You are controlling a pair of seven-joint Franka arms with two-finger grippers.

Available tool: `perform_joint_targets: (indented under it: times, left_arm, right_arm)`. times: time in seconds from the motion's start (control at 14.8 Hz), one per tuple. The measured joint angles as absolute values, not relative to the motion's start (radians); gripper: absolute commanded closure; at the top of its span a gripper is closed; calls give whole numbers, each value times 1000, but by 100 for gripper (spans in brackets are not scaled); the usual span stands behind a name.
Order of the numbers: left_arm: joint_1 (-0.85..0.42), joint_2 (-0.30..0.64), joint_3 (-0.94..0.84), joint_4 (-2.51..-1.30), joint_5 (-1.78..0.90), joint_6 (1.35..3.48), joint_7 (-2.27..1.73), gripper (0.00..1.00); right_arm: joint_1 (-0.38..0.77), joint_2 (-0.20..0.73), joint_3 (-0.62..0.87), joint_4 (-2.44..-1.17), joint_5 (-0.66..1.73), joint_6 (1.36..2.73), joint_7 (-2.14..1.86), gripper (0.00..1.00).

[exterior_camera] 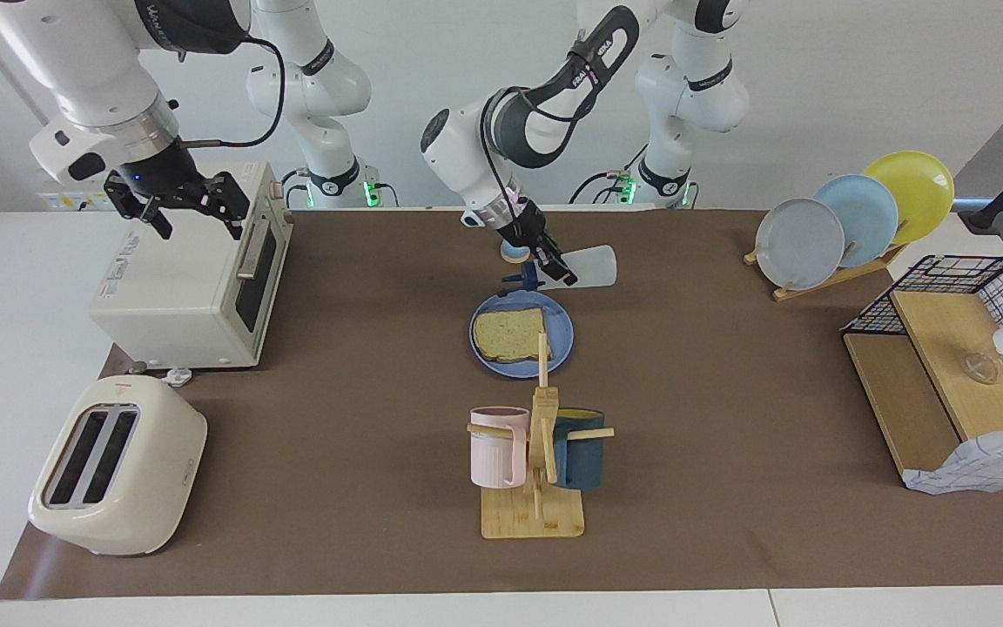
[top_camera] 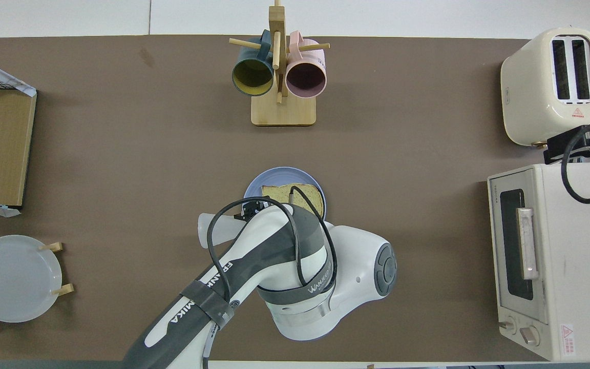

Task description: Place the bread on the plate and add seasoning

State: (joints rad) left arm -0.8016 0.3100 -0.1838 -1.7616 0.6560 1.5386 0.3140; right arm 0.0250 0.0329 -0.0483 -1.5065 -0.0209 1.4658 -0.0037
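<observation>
Your left gripper (exterior_camera: pixel 554 264), fingers clamped on the translucent white seasoning bottle (exterior_camera: pixel 587 266), holds it level, cap toward the square tan bread slice (exterior_camera: pixel 510 333) just below

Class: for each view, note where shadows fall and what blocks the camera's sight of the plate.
Facing view: soft, even light; the mug rack casts a faint shadow, and its post crosses the plate. Overhead view: the left arm covers the plate's nearer rim and part of the bread.

Robot lab staged as kitchen: toaster (exterior_camera: pixel 117 466), toaster oven (exterior_camera: pixel 192 279), mug tree (exterior_camera: pixel 536 461), plate rack (exterior_camera: pixel 850 222), bare white walls.
</observation>
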Motion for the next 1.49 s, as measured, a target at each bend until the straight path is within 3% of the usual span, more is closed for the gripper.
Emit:
perform_joint_targets:
  times: [1.49]
  left_arm:
    - [-772,344,-165,-1810,893,1489,314,82]
  right_arm:
    - [25,33,-48,-1507,-21,1466,-4,0]
